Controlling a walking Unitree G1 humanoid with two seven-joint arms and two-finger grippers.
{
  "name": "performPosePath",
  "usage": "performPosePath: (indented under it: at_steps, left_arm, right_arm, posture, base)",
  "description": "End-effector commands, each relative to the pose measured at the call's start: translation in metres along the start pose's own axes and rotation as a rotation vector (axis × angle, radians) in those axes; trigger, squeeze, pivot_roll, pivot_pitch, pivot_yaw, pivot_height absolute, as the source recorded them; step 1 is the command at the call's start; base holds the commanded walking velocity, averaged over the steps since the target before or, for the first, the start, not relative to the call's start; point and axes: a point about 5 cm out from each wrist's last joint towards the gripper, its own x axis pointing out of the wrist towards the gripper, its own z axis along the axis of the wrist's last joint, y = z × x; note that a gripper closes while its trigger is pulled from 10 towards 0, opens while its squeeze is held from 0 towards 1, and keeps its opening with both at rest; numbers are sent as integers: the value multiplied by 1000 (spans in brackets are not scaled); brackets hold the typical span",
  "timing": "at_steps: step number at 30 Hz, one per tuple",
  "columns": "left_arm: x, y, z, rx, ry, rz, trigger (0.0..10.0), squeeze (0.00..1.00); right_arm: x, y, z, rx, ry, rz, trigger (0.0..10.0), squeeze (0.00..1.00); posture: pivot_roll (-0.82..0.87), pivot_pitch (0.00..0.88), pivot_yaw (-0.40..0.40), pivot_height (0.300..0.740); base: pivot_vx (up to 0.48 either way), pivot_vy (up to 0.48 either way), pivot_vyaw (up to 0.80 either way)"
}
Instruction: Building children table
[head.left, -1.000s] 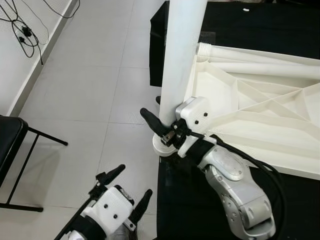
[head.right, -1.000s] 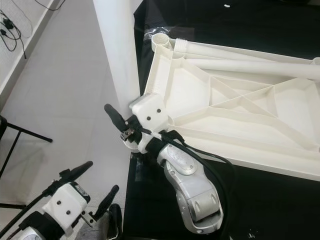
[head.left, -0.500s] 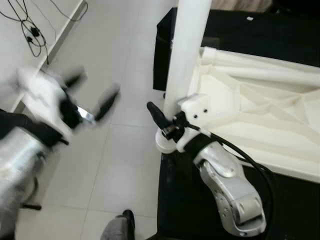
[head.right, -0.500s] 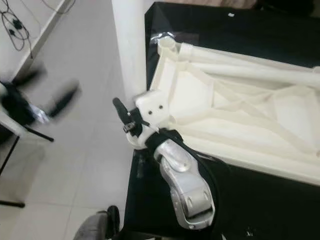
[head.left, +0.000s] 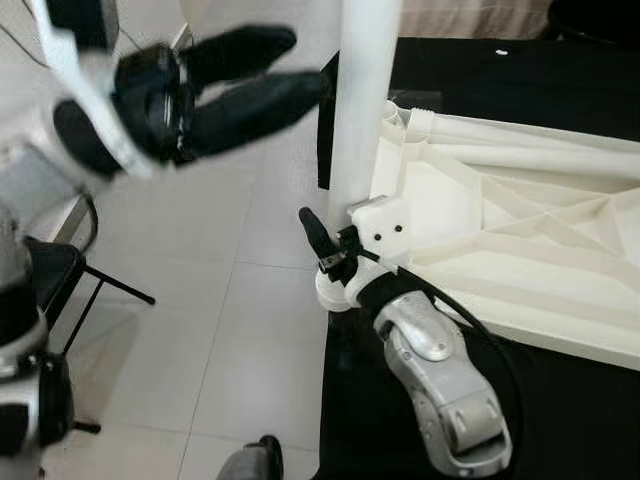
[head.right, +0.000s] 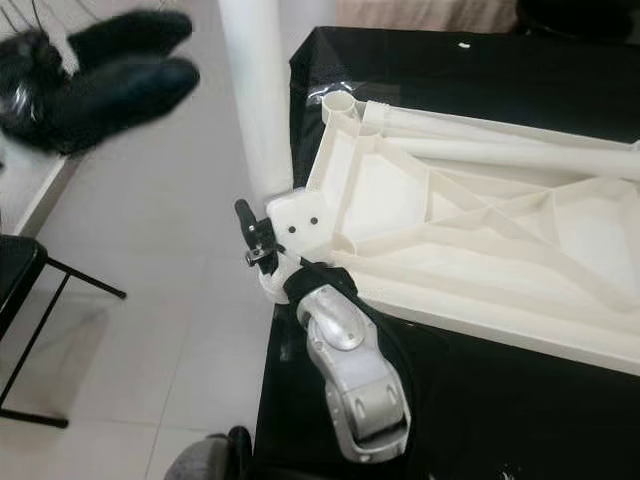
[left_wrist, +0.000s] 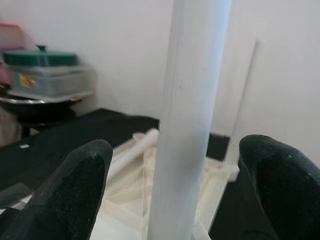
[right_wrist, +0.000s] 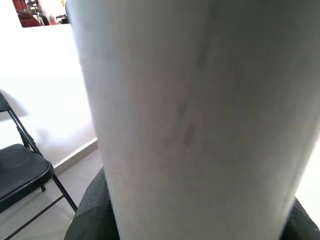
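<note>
White plastic leg (head.left: 362, 100) upright at corner of inverted tabletop (head.right: 470, 235) on black cloth (head.right: 520, 390). Right gripper (head.left: 335, 262) clamped around leg base, leg between its fingers (head.left: 313, 230). Left gripper (head.left: 262, 80) raised, blurred, jaws parted, leg just ahead in gap. Black folding chair (head.right: 20, 275) on tiled floor (head.left: 220, 300), well apart.
</note>
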Motion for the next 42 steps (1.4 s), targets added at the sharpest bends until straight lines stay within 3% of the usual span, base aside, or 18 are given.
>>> performPosePath:
  at_steps: [1, 11, 12, 25, 30, 31, 33, 36, 38, 39, 40, 41, 42]
  left_arm:
    - [5, 6, -7, 9, 68, -1, 10000, 0]
    - [41, 19, -30, 43, 136, -16, 10000, 0]
    - [55, 24, -31, 64, 149, -46, 0, 0]
    - [63, 34, -30, 153, 188, -54, 0, 0]
    - [67, 33, -27, 176, 185, -54, 0, 0]
    - [67, 33, -26, 178, 181, -57, 0, 0]
    - [68, 33, -25, 178, 175, -60, 0, 0]
    - [68, 33, -26, 178, 174, -61, 0, 0]
    - [68, 33, -26, 175, 170, -62, 0, 0]
    - [68, 33, -26, 175, 170, -62, 0, 0]
    - [68, 33, -26, 171, 165, -63, 0, 0]
    - [68, 33, -27, 163, 162, -64, 0, 0]
    - [68, 33, -27, 163, 162, -64, 0, 0]
  right_arm:
    - [0, 2, -16, 27, 81, -7, 10000, 0]
    - [4, 5, -11, 43, 51, -4, 10000, 0]
    - [5, 5, -11, 43, 46, -8, 10000, 0]
    - [9, 5, -11, 44, 36, -2, 10000, 0]
    - [16, -3, -5, 45, 9, 67, 10000, 0]
    - [18, -6, -1, 69, -7, 143, 10000, 1000]
    - [21, -13, 5, 104, -31, 276, 10000, 1000]
    - [22, -16, 8, 113, -39, 326, 10000, 1000]
    - [27, -32, 14, 43, -52, 454, 10000, 1000]
    - [27, -32, 14, 43, -52, 454, 10000, 1000]
    - [31, -41, 15, -15, -39, 544, 10000, 259]
    - [35, -54, 18, -89, -23, 681, 10000, 0]
    - [35, -54, 18, -89, -23, 681, 10000, 0]
  posture:
    - [128, 220, 47, 740]
    - [134, 222, 60, 740]
    - [136, 221, 64, 740]
    - [137, 215, 65, 740]
    - [135, 214, 58, 740]
    - [135, 213, 55, 740]
    - [135, 216, 52, 740]
    - [135, 216, 52, 740]
    - [135, 216, 50, 740]
    - [135, 216, 50, 740]
    - [138, 223, 49, 740]
    - [138, 223, 49, 740]
    - [138, 223, 49, 740]
  base:
    - [0, 0, 0]
    - [0, 0, 0]
    - [0, 0, 0]
    - [0, 0, 0]
    - [0, 0, 0]
    - [0, 0, 0]
    - [0, 0, 0]
    - [0, 0, 0]
    - [0, 0, 0]
    - [0, 0, 0]
    - [0, 0, 0]
    - [0, 0, 0]
    - [0, 0, 0]
